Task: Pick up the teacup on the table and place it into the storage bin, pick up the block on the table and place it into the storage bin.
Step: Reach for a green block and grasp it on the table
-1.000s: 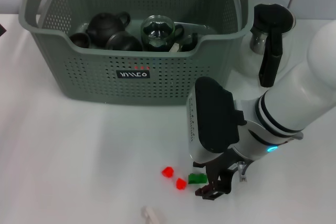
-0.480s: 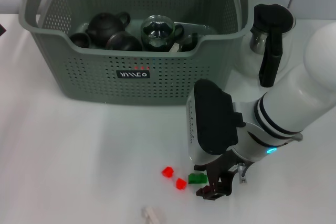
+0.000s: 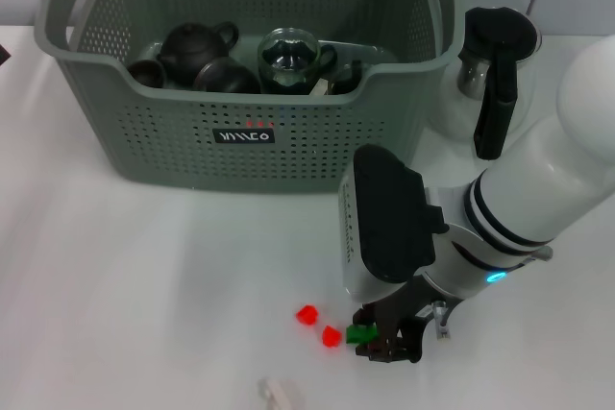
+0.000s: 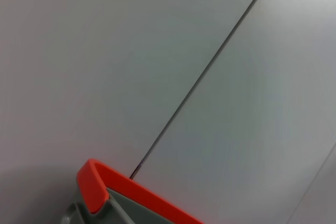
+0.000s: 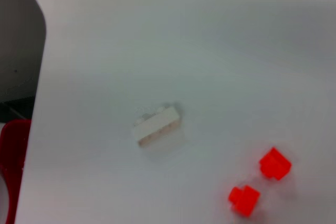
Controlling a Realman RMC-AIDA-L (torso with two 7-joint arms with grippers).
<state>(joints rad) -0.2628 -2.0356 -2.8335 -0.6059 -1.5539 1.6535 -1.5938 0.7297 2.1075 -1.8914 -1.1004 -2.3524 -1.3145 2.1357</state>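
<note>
The grey-green storage bin (image 3: pixel 240 132) stands at the back of the white table, and one of its orange clips (image 4: pixel 100 184) shows in the left wrist view. Inside the bin are a dark teapot (image 3: pixel 192 45), a small dark teacup (image 3: pixel 146 72) and a glass vessel (image 3: pixel 286 57). A small green block (image 3: pixel 358 334) lies on the table in front of the bin. My right gripper (image 3: pixel 377 335) is low over the table, closing, with the green block between its dark fingers. My left gripper is out of view.
Two red blocks (image 3: pixel 307 314) (image 3: pixel 331 336) lie just left of the green one, also in the right wrist view (image 5: pixel 274 163) (image 5: pixel 244 200). A white block (image 3: pixel 274 393) (image 5: pixel 156 125) lies near the front edge. A glass pitcher with a black handle (image 3: pixel 490 64) stands right of the bin.
My right gripper has hardly moved, but its fingers have partly closed around the green block. Nothing else has moved.
</note>
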